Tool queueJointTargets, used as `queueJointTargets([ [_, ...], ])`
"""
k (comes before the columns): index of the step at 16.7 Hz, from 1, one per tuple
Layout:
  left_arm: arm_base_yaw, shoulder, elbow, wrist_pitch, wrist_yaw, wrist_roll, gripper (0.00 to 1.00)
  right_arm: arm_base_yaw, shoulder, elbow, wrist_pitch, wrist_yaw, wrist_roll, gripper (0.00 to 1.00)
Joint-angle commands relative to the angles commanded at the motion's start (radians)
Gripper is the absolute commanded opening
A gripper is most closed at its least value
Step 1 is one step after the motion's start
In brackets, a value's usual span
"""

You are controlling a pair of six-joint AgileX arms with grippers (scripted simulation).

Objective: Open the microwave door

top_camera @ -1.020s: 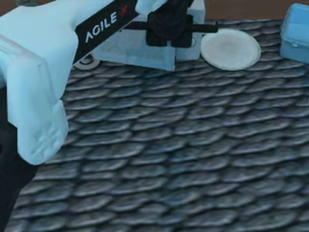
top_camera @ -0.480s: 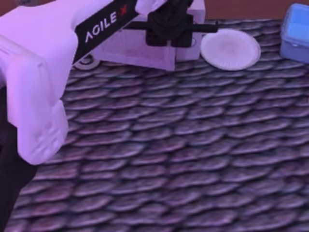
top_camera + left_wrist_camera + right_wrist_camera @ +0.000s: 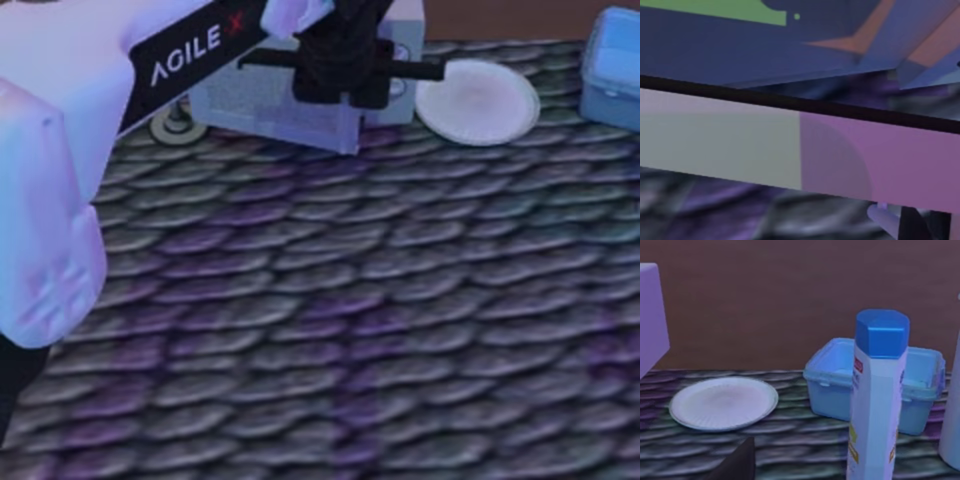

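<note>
Your table (image 3: 400, 330), covered in a grey scale-patterned cloth, fills the top view. Your white left AgileX arm (image 3: 90, 110) reaches from its left side to the small white boxy microwave (image 3: 400, 60) at the far edge. The microwave door (image 3: 290, 120), a flat white panel, stands swung outward, with your left gripper (image 3: 340, 65) over it; you cannot tell its finger opening. A round white plate (image 3: 477, 101) lies just right of the microwave, a light blue box (image 3: 612, 70) farther right.
</note>
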Motion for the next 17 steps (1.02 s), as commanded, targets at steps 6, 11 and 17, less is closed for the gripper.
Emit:
queueJointTargets([
  [6,0.006,-0.051,-0.072,0.046,0.020,0.035,0.00,0.000,0.000,0.000,0.000,0.000,0.000,1.00],
  [11,0.006,-0.051,-0.072,0.046,0.020,0.035,0.00,0.000,0.000,0.000,0.000,0.000,0.000,1.00],
  [17,0.006,-0.051,-0.072,0.046,0.020,0.035,0.00,0.000,0.000,0.000,0.000,0.000,0.000,1.00],
])
